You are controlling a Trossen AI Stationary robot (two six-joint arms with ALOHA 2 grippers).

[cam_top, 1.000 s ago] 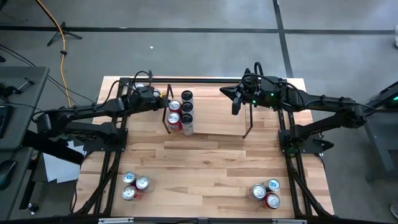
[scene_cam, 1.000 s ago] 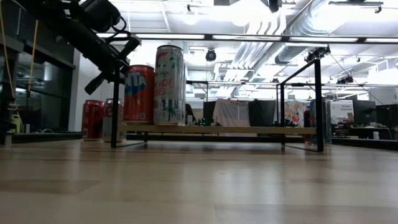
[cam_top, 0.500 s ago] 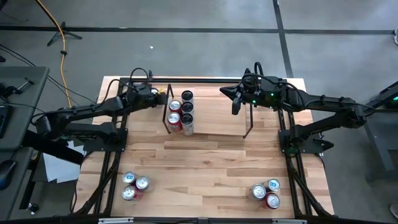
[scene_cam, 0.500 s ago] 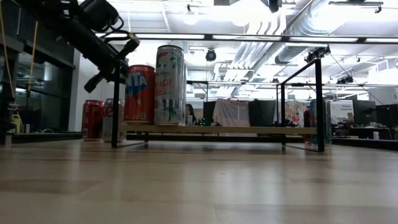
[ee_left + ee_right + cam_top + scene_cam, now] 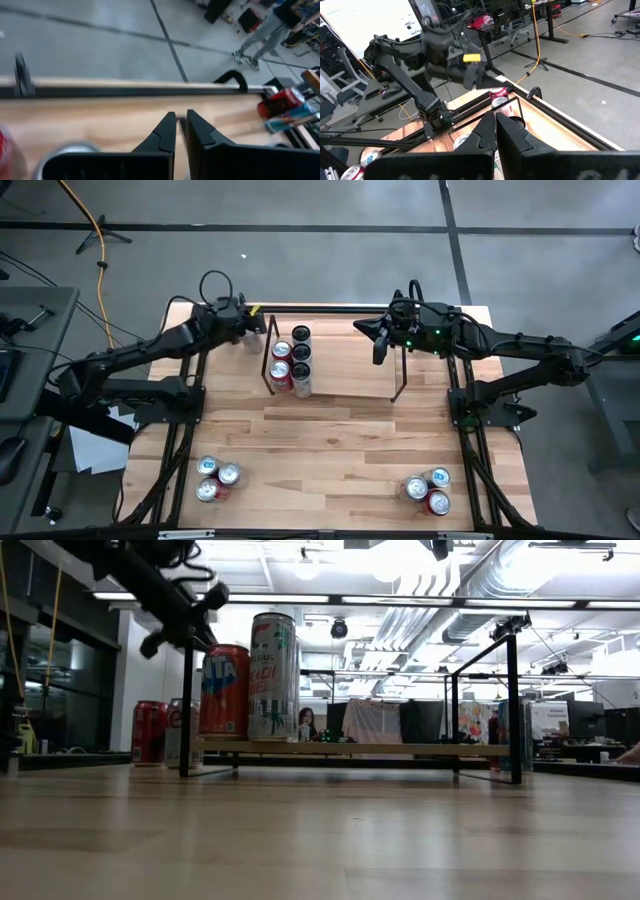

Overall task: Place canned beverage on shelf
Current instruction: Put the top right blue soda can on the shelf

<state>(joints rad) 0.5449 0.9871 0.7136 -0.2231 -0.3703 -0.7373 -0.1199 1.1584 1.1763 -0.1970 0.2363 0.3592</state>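
High view: left hand (image 5: 243, 320), closed and empty, hovers just beside the shelf (image 5: 390, 370) end holding upright cans (image 5: 290, 361); right hand (image 5: 378, 345), also closed, is opposite

Robotics lab, exposed ceiling ducts (image 5: 500, 585), concrete floor (image 5: 300, 260), cluttered workbenches (image 5: 580, 745), yellow cable (image 5: 95, 240)

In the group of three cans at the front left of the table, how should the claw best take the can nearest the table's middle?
Probably from above, closing on the round side wall near the top of that can. It stands upright with its lid up, and its two neighbours crowd its left side, so the fingers seem to fit best on its shelf-facing and front-facing sides.
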